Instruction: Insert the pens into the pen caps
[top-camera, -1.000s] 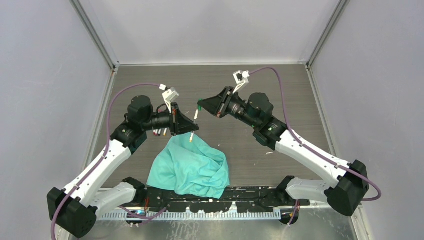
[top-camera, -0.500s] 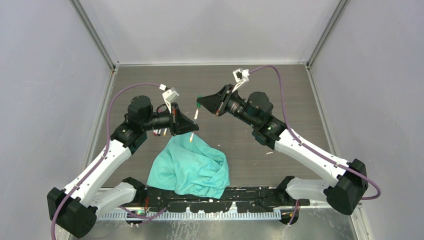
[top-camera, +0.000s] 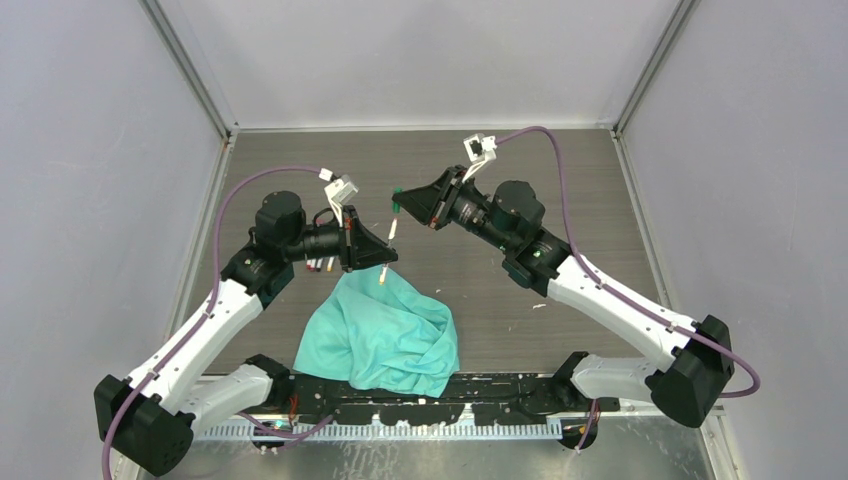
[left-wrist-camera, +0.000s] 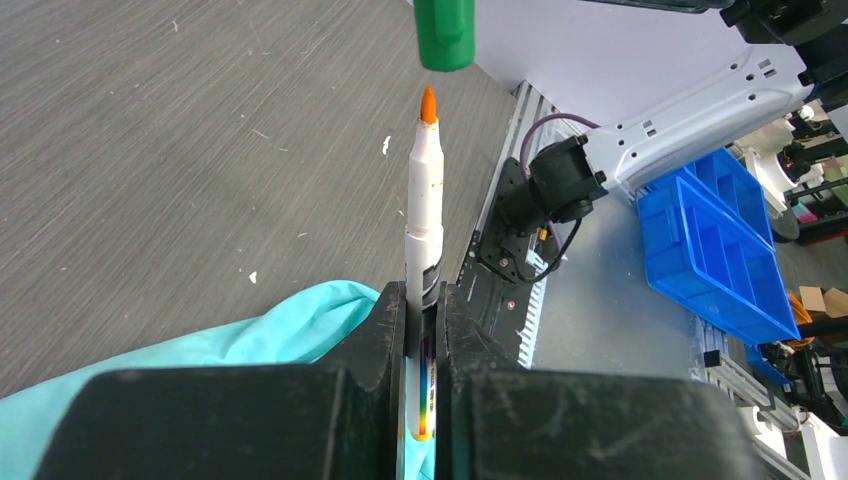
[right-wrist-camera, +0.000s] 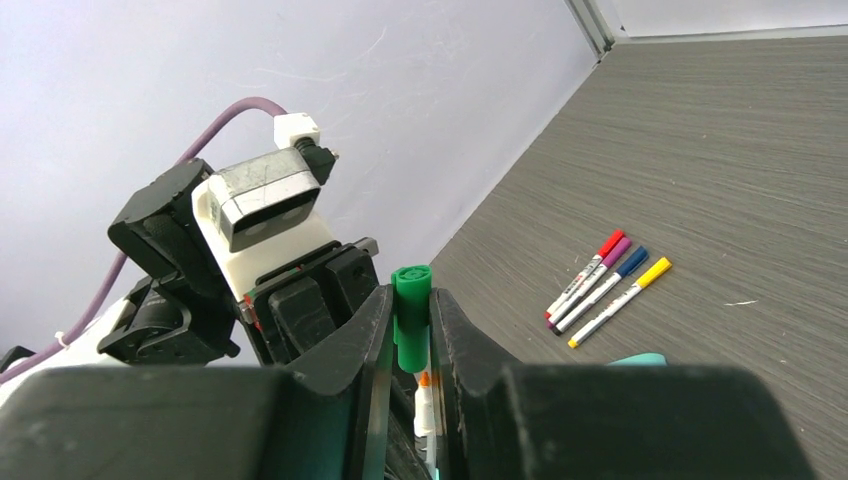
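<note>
Above worktop (left-wrist-camera: 150, 150): left end effector (left-wrist-camera: 421, 295) clamps pen (left-wrist-camera: 425, 190); right end effector (right-wrist-camera: 411, 300) grips cap (left-wrist-camera: 444, 35), mouth facing tip, apart, aligned for insertion.

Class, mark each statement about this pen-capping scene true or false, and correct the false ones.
1. The left gripper holds a pen with an orange tip. True.
2. The right gripper holds a red cap. False: it holds a green cap.
3. The green cap is already seated on the pen's tip. False: the left wrist view shows a gap between them.
4. Four pens lie side by side on the table. True.
5. The teal cloth hangs from the right gripper. False: it lies on the table near the arms' bases.
</note>
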